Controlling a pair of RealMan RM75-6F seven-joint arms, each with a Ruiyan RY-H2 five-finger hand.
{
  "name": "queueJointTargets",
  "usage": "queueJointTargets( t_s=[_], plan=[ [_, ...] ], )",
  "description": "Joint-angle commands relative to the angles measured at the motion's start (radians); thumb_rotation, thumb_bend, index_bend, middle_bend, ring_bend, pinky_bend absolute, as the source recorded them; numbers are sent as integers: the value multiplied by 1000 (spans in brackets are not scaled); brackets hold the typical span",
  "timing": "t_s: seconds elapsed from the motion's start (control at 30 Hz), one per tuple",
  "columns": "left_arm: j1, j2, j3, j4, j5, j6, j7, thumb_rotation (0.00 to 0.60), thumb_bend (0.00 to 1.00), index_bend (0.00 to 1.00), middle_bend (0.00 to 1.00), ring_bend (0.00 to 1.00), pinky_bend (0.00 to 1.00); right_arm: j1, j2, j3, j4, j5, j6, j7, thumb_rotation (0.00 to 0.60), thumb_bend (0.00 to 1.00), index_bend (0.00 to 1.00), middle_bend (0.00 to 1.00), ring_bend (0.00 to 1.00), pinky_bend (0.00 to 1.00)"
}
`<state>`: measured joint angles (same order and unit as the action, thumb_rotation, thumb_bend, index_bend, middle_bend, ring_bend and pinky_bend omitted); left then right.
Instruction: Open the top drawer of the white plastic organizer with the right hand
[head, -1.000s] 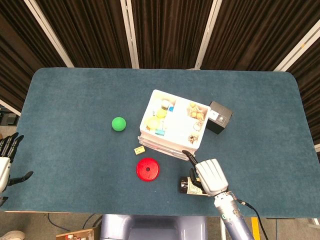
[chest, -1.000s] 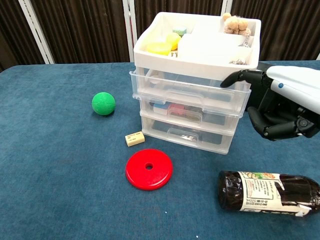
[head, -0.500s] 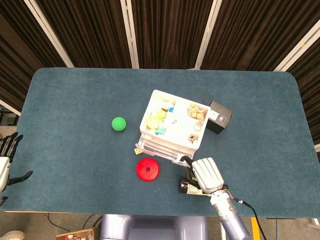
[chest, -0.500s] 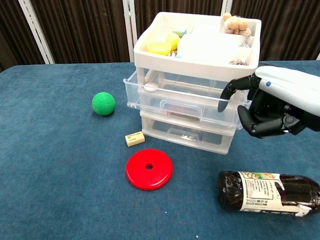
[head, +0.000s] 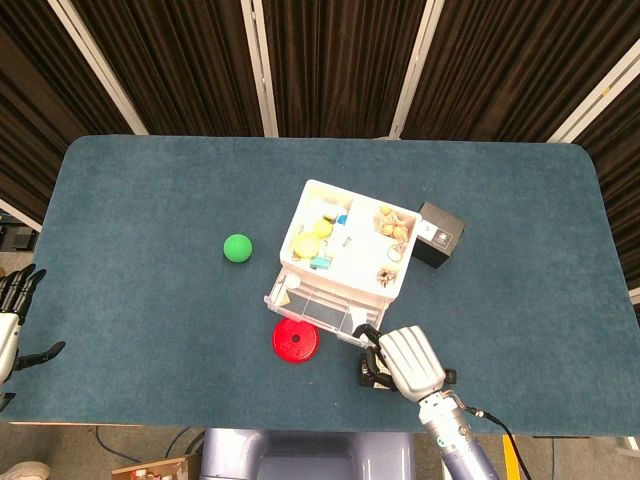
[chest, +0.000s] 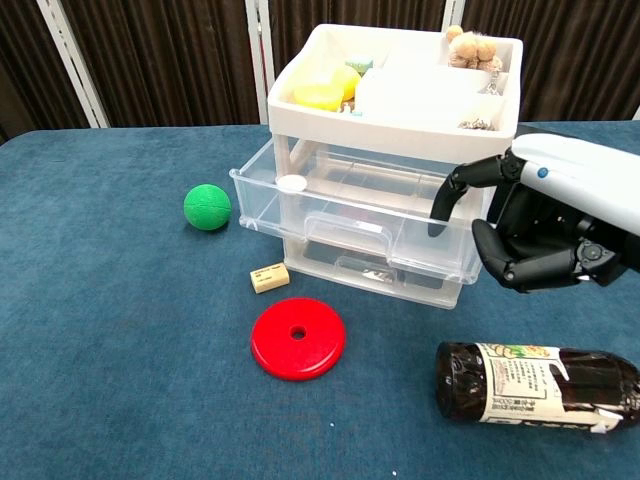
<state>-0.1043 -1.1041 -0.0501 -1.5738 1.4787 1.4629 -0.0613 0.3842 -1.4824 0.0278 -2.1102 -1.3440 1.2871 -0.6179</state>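
The white plastic organizer (head: 345, 245) (chest: 400, 90) stands mid-table with an open tray of small items on top. Its top drawer (chest: 340, 215) (head: 315, 310) is clear plastic and stands pulled well out toward the front; a small white cap (chest: 291, 183) lies in its left corner. My right hand (head: 410, 360) (chest: 555, 225) is at the drawer's right front corner, one finger hooked over the front wall, the other fingers curled in. My left hand (head: 10, 320) hangs off the table's left edge, fingers spread, holding nothing.
A dark bottle (chest: 535, 387) lies on its side just below my right hand. A red disc (chest: 298, 338) and a small beige block (chest: 269, 277) lie in front of the organizer, a green ball (chest: 207, 207) to its left, and a black box (head: 438, 234) to its right.
The top drawer has slid out from slightly open to well open. My right hand has drawn back toward the table's front edge with it. The left hand has not moved.
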Motion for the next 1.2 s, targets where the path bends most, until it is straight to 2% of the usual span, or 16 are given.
queueJointTargets(
  t_s=[0.03, 0.33, 0.43, 0.5, 0.57, 0.67, 0.97, 1.2],
  plan=[
    [0, 0, 0, 0, -1, -1, 1, 600, 37, 9, 0, 0, 55, -4, 8, -10, -8, -2, -2, -3, 600, 735, 387, 980, 907, 898],
    [-1, 0, -1, 0, -3, -3, -1, 600, 36, 9, 0, 0, 55, -10, 35, -48, -44, 0, -24, -14, 600, 735, 396, 980, 908, 898],
    [-1, 0, -2, 0, -4, -4, -1, 600, 36, 9, 0, 0, 55, -13, 34, -55, -45, -14, -21, -20, 600, 736, 361, 980, 907, 898],
    [-1, 0, -2, 1, -4, -3, -1, 600, 37, 9, 0, 0, 55, -15, 31, -56, -42, -25, -18, -24, 600, 736, 268, 980, 907, 898],
    [-1, 0, -2, 1, -4, -3, -1, 600, 37, 9, 0, 0, 55, -17, 27, -56, -37, -38, -12, -29, 600, 726, 123, 980, 907, 898],
    [-1, 1, -2, 0, -4, -1, -3, 600, 36, 9, 0, 0, 55, -18, 23, -51, -28, -45, -8, -35, 600, 689, 25, 980, 906, 897],
    [-1, 1, -2, 2, -4, -2, -4, 600, 36, 9, 0, 0, 55, -19, 57, -28, -34, -36, 1, -34, 600, 651, 5, 980, 906, 898],
    [2, 2, -2, 1, 0, 4, -7, 600, 38, 8, 0, 0, 55, -36, 128, -27, -56, -102, 41, -21, 600, 648, 0, 980, 906, 898]
  ],
)
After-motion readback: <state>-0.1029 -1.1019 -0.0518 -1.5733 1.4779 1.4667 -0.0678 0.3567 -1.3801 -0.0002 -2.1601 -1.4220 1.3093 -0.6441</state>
